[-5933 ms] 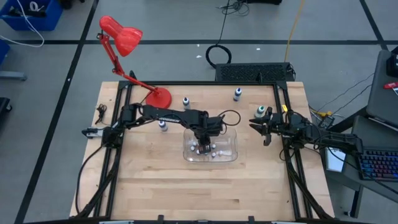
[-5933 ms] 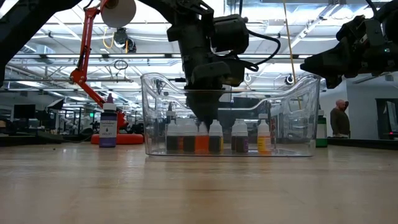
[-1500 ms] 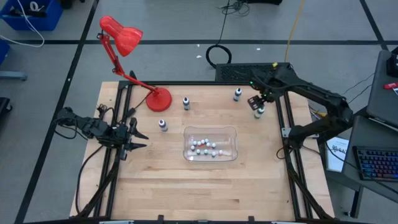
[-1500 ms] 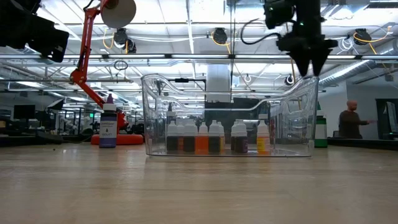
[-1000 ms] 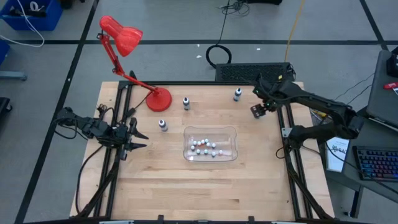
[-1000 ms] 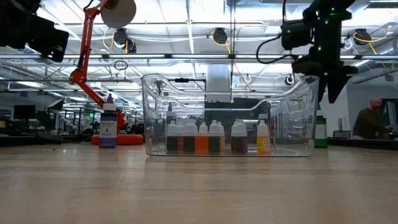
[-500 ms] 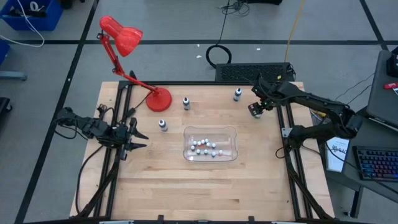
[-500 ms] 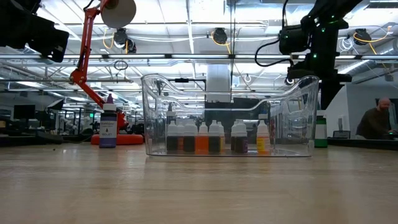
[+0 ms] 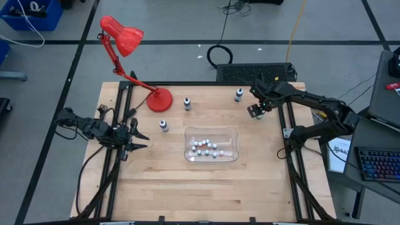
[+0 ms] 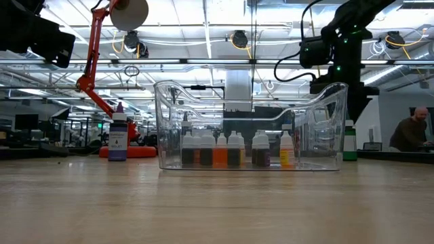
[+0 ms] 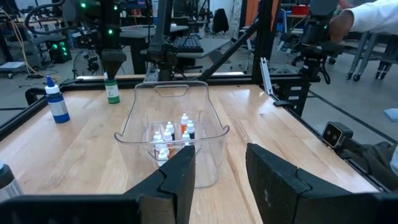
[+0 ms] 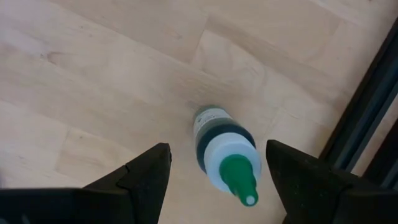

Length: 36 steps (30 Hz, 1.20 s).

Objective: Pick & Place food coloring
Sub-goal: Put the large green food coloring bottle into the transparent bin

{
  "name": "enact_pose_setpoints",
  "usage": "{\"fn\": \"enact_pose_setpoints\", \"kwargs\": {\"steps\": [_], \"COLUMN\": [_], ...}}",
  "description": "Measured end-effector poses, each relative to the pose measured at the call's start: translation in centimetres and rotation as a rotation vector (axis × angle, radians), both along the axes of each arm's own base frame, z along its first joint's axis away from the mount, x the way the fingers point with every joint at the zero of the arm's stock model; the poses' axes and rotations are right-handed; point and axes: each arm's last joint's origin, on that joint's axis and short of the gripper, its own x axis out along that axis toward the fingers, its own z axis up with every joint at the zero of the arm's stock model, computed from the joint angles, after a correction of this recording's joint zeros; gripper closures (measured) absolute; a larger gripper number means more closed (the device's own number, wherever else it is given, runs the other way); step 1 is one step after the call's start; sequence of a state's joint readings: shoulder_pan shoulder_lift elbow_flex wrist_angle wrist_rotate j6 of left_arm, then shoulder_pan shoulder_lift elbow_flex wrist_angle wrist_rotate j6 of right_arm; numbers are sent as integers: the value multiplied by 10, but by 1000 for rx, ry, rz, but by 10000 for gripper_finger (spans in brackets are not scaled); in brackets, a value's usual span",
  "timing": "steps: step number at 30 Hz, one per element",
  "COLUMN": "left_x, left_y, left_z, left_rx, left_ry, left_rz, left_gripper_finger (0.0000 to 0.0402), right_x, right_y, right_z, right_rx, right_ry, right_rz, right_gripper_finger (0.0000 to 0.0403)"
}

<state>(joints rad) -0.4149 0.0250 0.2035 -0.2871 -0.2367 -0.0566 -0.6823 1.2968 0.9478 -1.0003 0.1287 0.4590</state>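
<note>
**High view: bin filling up, four bottles to go**

Clear bin (image 9: 232, 132) mid-counter holds many bottles. Four stand outside along the far side. Right gripper (image 12: 214, 171), jaws wide, hovers over the green-capped bottle (image 12: 225, 154) far right. Left gripper (image 11: 221, 165) waits left, partly open, empty.

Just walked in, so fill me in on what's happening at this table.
The right gripper hangs open over a green-capped bottle standing near the table's far right edge, fingers on either side but not touching. The left gripper waits at the left edge, holding nothing. Many small bottles already stand in the clear bin; three more bottles stand loose, two near the red lamp and one nearer the right gripper.
</note>
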Motion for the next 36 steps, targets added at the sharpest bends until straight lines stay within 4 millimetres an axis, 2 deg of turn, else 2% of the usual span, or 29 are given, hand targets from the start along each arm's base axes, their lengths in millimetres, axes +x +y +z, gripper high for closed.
{"fn": "enact_pose_setpoints", "kwargs": {"steps": [8, 24, 36], "left_x": [0, 0, 0], "left_y": [0, 0, 0], "left_z": [0, 0, 0], "left_rx": [0, 0, 0], "left_ry": [0, 0, 0], "left_rz": [0, 0, 0], "left_gripper_finger": [256, 256, 256], "right_x": [0, -1, 0], "right_y": [0, 0, -1], "right_z": [0, 0, -3], "right_rx": [1, -19, 0], "right_ry": [6, 18, 55], "right_rz": [-1, -33, -10], "right_gripper_finger": [164, 283, 295]}}
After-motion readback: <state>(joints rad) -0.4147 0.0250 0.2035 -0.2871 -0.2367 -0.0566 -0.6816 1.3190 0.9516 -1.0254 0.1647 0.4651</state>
